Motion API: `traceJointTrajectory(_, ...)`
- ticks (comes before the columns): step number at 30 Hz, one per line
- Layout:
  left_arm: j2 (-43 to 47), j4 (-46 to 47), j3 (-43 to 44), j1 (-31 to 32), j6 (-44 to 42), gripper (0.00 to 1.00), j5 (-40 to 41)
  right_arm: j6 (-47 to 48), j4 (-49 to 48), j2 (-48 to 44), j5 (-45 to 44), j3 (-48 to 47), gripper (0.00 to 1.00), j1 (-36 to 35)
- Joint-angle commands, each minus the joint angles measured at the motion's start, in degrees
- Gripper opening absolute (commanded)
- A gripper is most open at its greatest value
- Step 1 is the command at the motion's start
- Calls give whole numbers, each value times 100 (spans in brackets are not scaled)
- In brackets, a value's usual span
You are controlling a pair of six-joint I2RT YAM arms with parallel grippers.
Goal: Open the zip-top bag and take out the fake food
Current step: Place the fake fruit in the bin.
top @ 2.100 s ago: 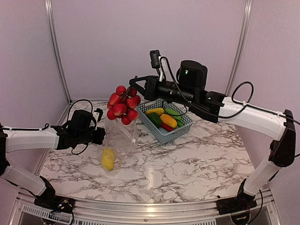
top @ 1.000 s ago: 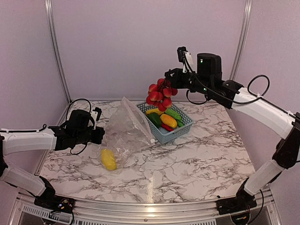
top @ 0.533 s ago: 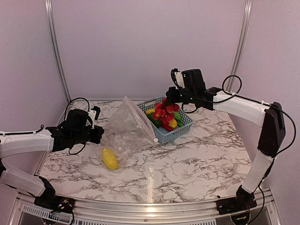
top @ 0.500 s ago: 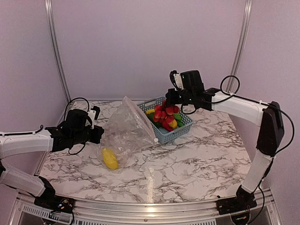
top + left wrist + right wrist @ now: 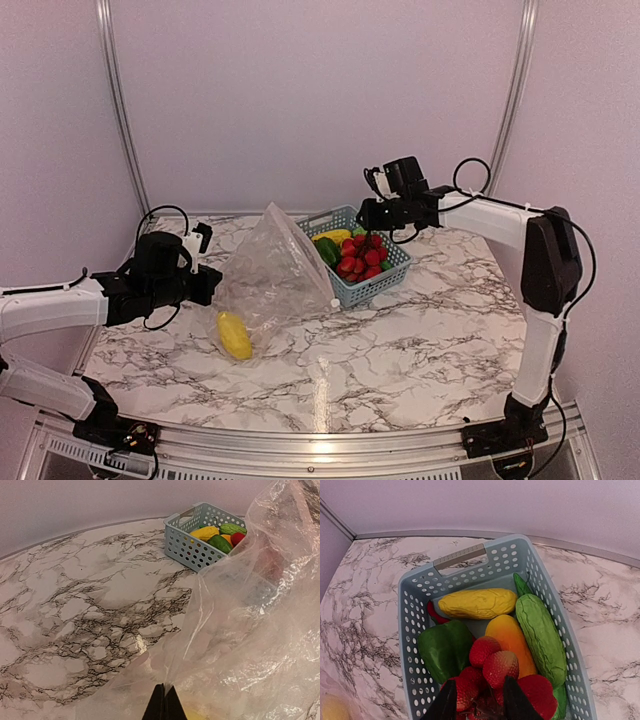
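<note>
The clear zip-top bag (image 5: pixel 275 280) stands crumpled at the table's left middle, with one yellow fake food piece (image 5: pixel 234 336) inside at its bottom. My left gripper (image 5: pixel 205 285) is shut on the bag's left edge; in the left wrist view the closed fingertips (image 5: pixel 164 702) pinch the plastic (image 5: pixel 240 630). A cluster of small red fruits (image 5: pixel 362 258) lies in the blue-grey basket (image 5: pixel 392 270). My right gripper (image 5: pixel 372 222) hovers just above it. In the right wrist view its fingers stand apart around the cluster (image 5: pixel 500 667), so the right gripper (image 5: pixel 480 700) is open.
The basket (image 5: pixel 460 556) also holds a yellow corn-like piece (image 5: pixel 477 603), a green pepper (image 5: pixel 445 650), an orange piece (image 5: pixel 512 635) and a green cucumber (image 5: pixel 540 632). It sits at the back, right of the bag. The table is marbled white, with walls close behind.
My right gripper carried the red fruit cluster from above the bag rightward and lowered it into the basket. The bag slumped and leaned right. My left arm barely moved.
</note>
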State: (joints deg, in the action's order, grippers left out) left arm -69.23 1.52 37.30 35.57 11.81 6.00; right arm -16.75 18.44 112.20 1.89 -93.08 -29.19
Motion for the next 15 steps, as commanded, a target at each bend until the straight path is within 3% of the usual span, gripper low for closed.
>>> traceJointTrajectory(1,61,220,-44,20,-109,0,-83,31,171,-107,130,-319,41,-17)
traceJointTrajectory(4,59,247,-28,28,-123,0,-99,79,268,-261,76,-338,52,-42)
traceJointTrajectory(10,3,296,-7,37,-132,0,-116,157,463,-737,-144,-298,58,-233)
traceJointTrajectory(12,-13,312,11,40,-131,0,-112,182,520,-925,-147,-246,55,-309)
traceJointTrajectory(15,-36,336,31,46,-149,0,-117,200,602,-1204,-31,-125,41,-460)
